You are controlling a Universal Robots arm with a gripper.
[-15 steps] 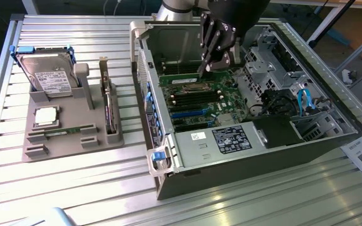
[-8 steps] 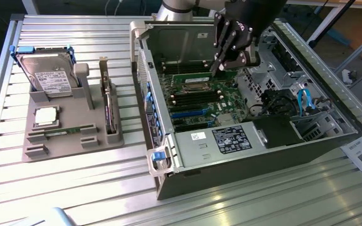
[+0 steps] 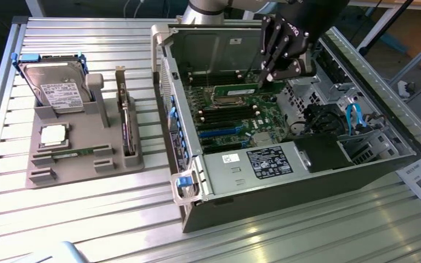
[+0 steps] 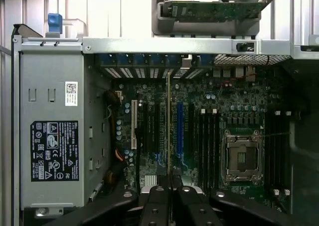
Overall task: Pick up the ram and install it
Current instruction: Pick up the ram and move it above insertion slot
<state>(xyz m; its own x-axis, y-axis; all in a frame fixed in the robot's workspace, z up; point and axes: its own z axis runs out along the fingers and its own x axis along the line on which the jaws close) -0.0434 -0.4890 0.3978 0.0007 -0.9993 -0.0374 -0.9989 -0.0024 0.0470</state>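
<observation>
Exterior view, nearest first: the ribbed metal table carries an open computer case lying on its side, taking up the middle of the picture and the area toward 3 o'clock. At the case's near end is the grey power supply with a black label. Beyond it lies the green motherboard, with dark slots and a blue one, and the empty processor socket is a little farther in.

The black end effector hovers above the case. It is clenched on the ram, gripping it at the end toward 3 o'clock. The stick lies level, its long edge running from 9 to 3 o'clock, high over the expansion slots on the near side of the socket. It does not touch a slot.

At 9 o'clock, well apart from the case, a grey holder stands on the table. It has a silver processor chip in its near half and an expansion card upright on its edge along the side nearest the case. A hard drive leans at its far end.

In the wrist view the end effector has its dark fingers pressed against the ram. The stick shows edge-on as a thin line over the motherboard, with the processor socket to one side and the power supply to the other.
</observation>
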